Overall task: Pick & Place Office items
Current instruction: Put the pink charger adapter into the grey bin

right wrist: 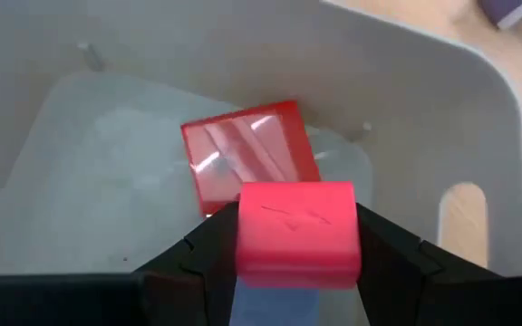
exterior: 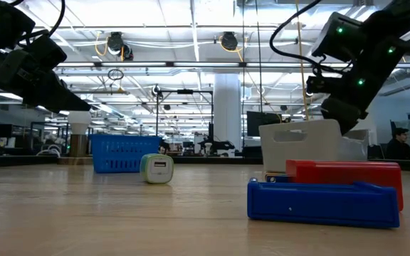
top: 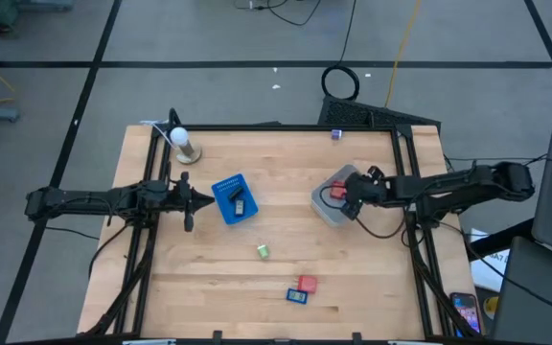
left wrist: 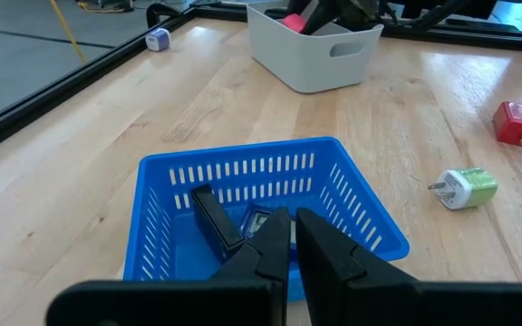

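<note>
Office items, red block (right wrist: 297,243): clamped between right gripper (top: 354,196) jaws, centre-right of high view, over grey tub (top: 326,211) holding another red piece (right wrist: 250,154). Left gripper (top: 202,201): jaws closed, empty, beside blue basket (top: 226,184). Risk: block bouncing off the piece below.

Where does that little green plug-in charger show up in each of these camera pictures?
High view: the green charger lies on bare wood below the blue basket.
Low view: it stands right of the basket.
Left wrist view: it lies right of the basket.
Right wrist view: not in it.
Shared landmark: the blue basket.
</note>
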You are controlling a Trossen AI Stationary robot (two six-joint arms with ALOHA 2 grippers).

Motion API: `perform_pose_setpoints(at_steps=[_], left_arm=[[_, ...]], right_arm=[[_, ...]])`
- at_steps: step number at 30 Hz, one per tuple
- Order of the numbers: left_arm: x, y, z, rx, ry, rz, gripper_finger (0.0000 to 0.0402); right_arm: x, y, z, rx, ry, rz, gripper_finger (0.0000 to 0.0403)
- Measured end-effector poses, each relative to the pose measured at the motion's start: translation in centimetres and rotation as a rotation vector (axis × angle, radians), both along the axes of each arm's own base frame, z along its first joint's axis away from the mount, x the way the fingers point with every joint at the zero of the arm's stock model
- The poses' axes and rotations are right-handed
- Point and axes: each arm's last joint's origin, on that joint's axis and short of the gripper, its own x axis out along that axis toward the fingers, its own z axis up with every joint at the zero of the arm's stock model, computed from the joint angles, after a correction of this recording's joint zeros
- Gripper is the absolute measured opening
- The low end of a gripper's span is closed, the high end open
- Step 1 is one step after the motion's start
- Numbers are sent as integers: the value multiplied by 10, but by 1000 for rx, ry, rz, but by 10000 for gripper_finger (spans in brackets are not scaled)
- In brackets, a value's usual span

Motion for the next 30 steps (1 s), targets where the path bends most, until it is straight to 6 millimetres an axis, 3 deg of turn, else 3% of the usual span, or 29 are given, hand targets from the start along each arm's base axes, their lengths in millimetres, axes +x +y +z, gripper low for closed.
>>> perform_pose_setpoints(at_steps=[22, 30], left_arm=[[0, 0, 0, -4, 0, 0, 26], [0, 0, 0, -22, -3, 6, 26]], right_arm=[[7, 3, 0, 81, -56, 109, 186], [9, 5, 1, 130, -83, 138, 223]])
